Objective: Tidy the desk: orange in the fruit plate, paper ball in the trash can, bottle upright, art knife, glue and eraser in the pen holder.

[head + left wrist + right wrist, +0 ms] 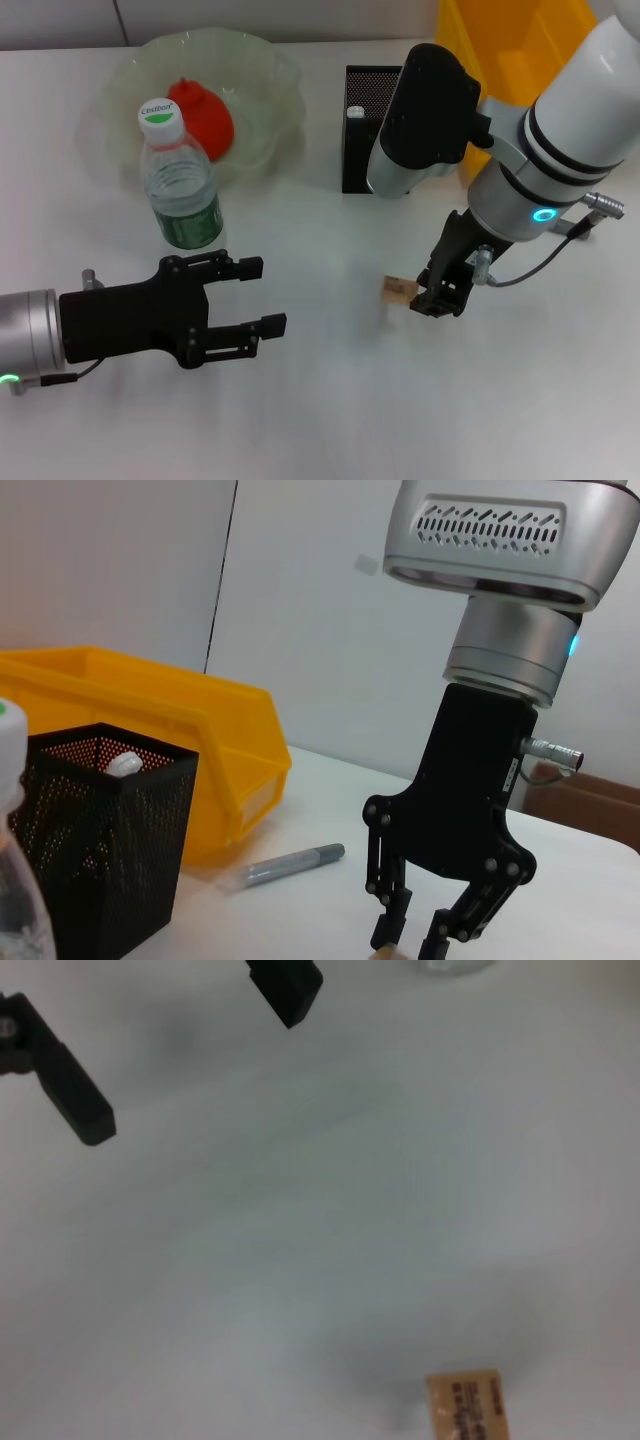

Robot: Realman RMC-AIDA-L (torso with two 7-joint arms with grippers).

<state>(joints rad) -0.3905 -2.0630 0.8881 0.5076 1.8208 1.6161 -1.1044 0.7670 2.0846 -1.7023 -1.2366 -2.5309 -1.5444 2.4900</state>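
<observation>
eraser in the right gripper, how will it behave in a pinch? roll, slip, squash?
The eraser is a flat rectangular block held in the right gripper, so it likely won't roll. It looks tiny beside the right gripper, so probably very light and easily nudged aside. Its low profile may let the fingertips slide over it.

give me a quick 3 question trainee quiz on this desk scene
1. True or false: the bottle stands upright.
2. Where is the orange? A) in the fruit plate B) in the trash can C) on the table
3. Fill in: the right gripper holds the ____, with the left gripper open and empty.

Key: 1 true; 2 A; 3 eraser, in the right gripper, outside the pen holder.
</observation>
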